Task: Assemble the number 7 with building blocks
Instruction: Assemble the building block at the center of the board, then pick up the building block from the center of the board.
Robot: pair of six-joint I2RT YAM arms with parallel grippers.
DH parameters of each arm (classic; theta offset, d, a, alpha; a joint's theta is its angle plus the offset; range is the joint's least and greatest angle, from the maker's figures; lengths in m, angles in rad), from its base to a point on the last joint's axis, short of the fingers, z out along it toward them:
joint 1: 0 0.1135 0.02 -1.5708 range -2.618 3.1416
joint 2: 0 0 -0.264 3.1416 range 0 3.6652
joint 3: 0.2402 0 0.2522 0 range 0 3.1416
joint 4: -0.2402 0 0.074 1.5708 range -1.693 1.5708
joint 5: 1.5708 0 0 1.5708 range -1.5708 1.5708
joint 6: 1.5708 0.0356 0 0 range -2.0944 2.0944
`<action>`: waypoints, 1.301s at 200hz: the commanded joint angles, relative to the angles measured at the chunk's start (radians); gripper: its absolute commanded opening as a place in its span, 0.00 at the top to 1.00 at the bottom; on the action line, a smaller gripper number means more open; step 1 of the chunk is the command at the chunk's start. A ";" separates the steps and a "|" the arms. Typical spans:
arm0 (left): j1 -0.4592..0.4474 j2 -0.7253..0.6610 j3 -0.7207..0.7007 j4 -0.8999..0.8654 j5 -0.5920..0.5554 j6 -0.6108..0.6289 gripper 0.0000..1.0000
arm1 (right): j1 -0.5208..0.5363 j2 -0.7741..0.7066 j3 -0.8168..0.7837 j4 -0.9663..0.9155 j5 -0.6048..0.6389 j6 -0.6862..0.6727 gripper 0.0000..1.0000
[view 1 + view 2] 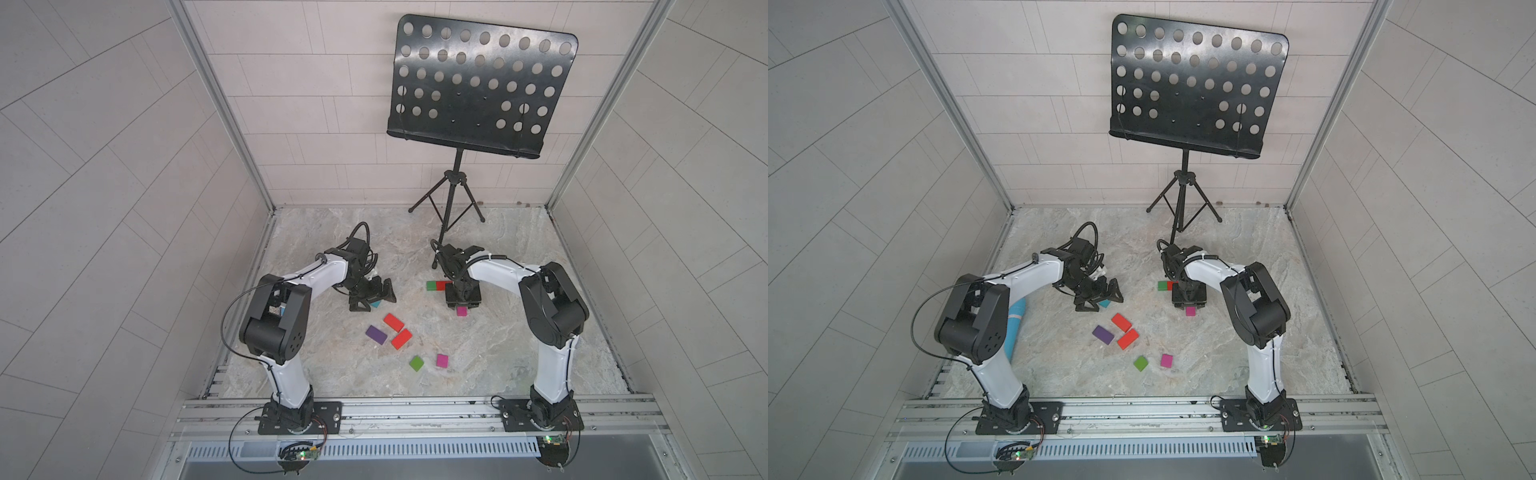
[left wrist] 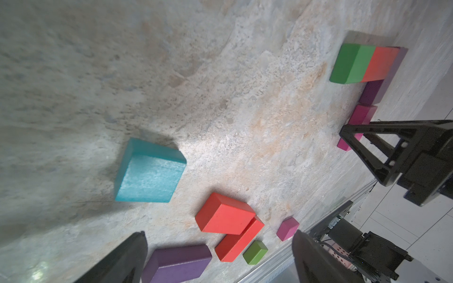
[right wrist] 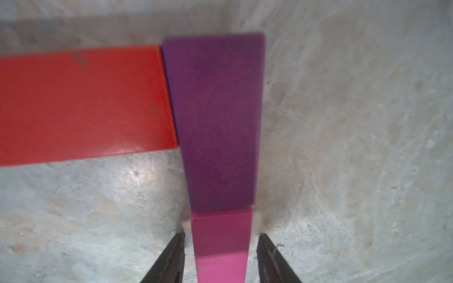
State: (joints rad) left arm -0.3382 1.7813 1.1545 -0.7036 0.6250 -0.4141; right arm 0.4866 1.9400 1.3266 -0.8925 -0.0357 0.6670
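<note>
The number 7 lies half built under my right arm: a green block and a red block make the bar. In the right wrist view the red block meets a purple block, and a magenta block continues the stem. My right gripper straddles the magenta block with a gap on each side, so it is open. My left gripper is wide open, low over a teal block. Loose building blocks lie nearer the front: two red, a purple, a green and a magenta.
A black music stand rises at the back, and its tripod legs reach the table just behind my right wrist. A light blue cylinder lies behind my left arm. Metal rails border the front edge.
</note>
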 commanded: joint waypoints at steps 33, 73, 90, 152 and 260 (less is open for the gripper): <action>0.008 -0.024 -0.017 0.004 0.002 0.012 0.00 | 0.012 -0.076 0.029 -0.021 0.044 0.025 0.43; 0.013 -0.023 -0.019 0.006 0.005 0.014 0.00 | 0.008 -0.082 0.063 -0.061 0.098 0.016 0.42; 0.013 -0.020 -0.018 0.006 0.007 0.014 0.00 | 0.002 -0.064 0.068 -0.063 0.096 0.010 0.42; 0.018 -0.023 -0.027 0.008 0.004 0.013 0.00 | -0.015 -0.011 0.072 -0.044 0.088 -0.016 0.44; 0.034 -0.055 -0.046 0.006 -0.027 0.015 0.00 | 0.077 -0.159 0.012 -0.090 0.089 0.040 0.43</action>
State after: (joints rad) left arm -0.3176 1.7775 1.1343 -0.6861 0.6235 -0.4141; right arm 0.4984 1.8980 1.3731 -0.9070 0.0326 0.6579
